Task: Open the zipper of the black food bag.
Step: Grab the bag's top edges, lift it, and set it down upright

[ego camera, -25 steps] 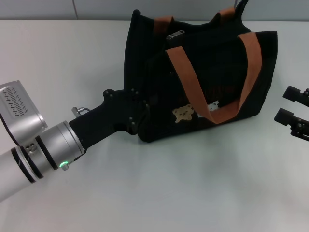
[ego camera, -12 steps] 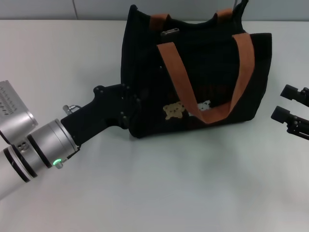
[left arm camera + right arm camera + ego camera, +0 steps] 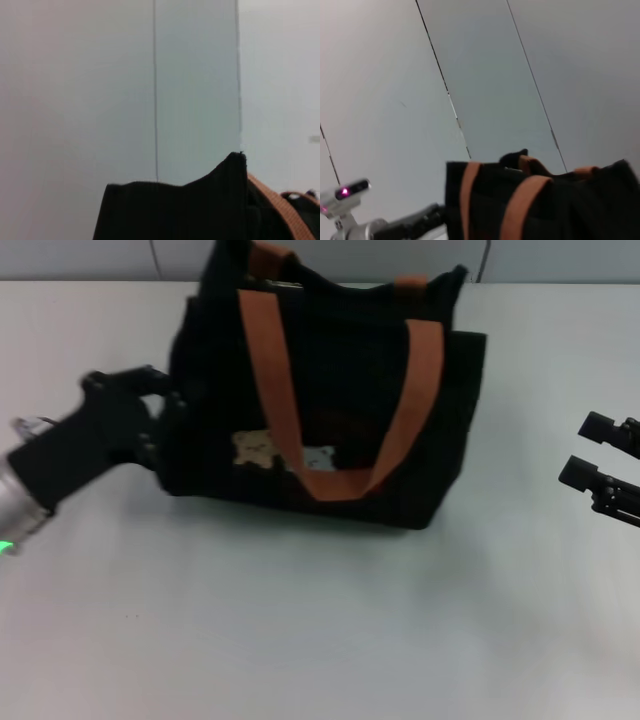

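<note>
Left gripper [image 3: 160, 425] grips the black food bag [image 3: 330, 410] at its left end; fingers are nearly closed. Right gripper [image 3: 590, 452] waits spread, well apart beyond the bag's right end. Left wrist view: only the bag's top edge shows. Right wrist view: the bag stands upright. The zipper [image 3: 285, 284] runs left-right along the bag's top, nearer the left arm.

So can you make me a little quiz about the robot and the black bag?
1. True or false: the left gripper is at the end of the bag.
2. What colour are the straps? A) blue B) orange-brown C) white
3. Fill in: the right gripper waits beside the bag with its fingers ____.

Key: 1 true. 2 B. 3 open.
</note>
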Controlling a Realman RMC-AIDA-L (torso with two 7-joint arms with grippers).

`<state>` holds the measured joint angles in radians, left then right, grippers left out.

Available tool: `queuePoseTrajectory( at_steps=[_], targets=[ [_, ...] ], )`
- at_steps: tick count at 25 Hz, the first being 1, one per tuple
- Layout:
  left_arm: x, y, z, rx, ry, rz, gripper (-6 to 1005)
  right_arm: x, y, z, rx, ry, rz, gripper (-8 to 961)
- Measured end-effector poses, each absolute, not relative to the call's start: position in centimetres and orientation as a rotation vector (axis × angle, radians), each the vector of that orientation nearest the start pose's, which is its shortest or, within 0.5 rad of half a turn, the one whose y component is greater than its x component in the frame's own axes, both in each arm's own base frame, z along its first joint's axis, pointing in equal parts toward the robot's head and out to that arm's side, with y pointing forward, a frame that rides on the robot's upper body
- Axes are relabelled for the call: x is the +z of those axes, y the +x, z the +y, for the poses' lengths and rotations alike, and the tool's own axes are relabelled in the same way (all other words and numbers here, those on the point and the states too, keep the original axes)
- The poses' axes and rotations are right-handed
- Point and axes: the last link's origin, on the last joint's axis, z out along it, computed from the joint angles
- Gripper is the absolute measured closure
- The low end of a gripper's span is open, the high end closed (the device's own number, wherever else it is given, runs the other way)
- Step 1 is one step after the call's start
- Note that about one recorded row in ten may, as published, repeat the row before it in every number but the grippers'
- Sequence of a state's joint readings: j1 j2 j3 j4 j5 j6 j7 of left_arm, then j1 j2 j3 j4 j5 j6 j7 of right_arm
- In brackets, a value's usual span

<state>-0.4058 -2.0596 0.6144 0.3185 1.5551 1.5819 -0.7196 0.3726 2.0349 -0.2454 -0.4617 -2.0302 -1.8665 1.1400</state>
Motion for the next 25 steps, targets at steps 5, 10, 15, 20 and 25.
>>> queuePoseTrajectory(
  at_steps=[5,10,15,20,25],
  targets=[
    [4.5,-28.4,30.0,-0.953,-2.365,-0.180,894,3.3,30.7,25.8,1.163,-2.425,0.651,180],
    [8.2,-26.4,31.1,-0.841,-2.499,-0.132,894,2.9,30.3,25.9,1.186,-2.431,0.647,181],
    [11.1,-24.2,31.7,-0.791,-2.535,-0.056,894,1.5,28.7,26.5,1.269,-2.445,0.657,182],
    [12.9,-22.1,32.2,-0.733,-2.545,0.037,894,-2.1,25.2,28.3,1.350,-2.524,0.655,183],
    [12.7,-20.7,32.5,-0.717,-2.581,0.112,894,-6.0,22.7,29.7,1.280,-2.645,0.695,184]
  ],
)
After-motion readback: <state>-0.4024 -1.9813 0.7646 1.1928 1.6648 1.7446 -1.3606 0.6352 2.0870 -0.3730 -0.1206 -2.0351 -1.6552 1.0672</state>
